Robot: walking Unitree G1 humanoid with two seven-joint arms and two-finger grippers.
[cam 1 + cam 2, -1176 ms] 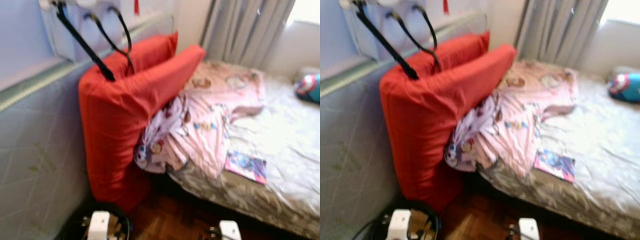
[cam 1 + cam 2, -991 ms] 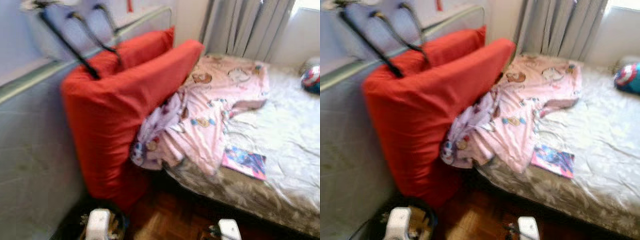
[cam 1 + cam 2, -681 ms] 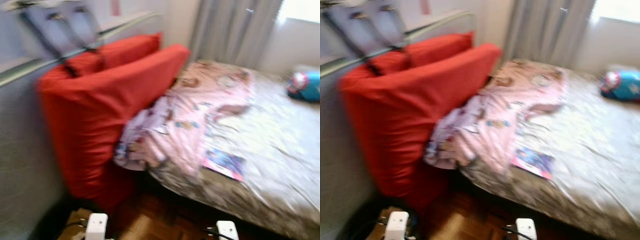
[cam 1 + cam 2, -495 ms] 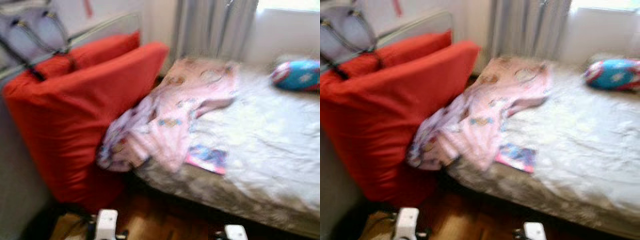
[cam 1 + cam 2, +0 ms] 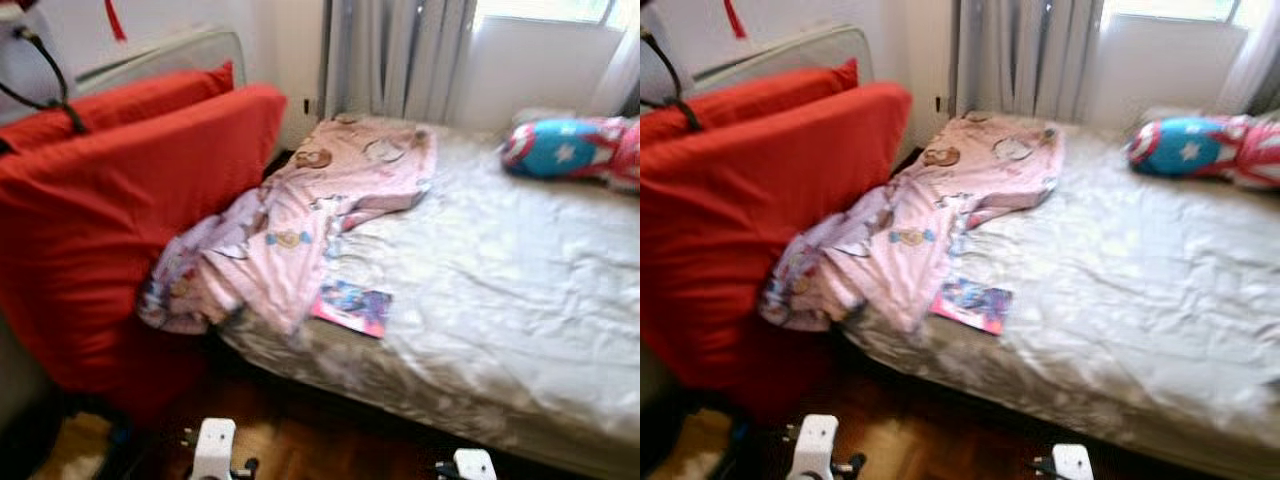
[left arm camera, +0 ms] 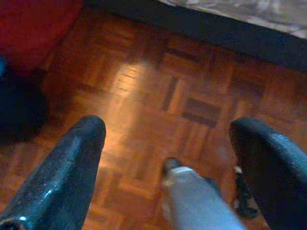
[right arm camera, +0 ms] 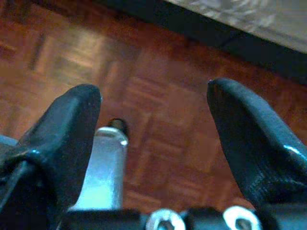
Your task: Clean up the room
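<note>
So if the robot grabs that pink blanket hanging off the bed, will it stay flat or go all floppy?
Probably floppy: the pink blanket already lies in soft crumpled folds and droops over the bed edge. It looks thin, so likely light. Lifted at one spot, the rest would probably trail, and might drag the book beside it.

grey curtains (image 5: 400, 55) hang by a bright window (image 5: 545, 10) behind the bed. parquet floor (image 6: 192, 96) runs below. red cushions (image 5: 120, 200) lean against the wall.

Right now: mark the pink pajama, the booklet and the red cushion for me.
pink pajama (image 5: 300, 215), left eye view, middle of the crumpled cloth.
booklet (image 5: 352, 307), left eye view, centre of its cover.
red cushion (image 5: 130, 215), left eye view, broad front face.
</note>
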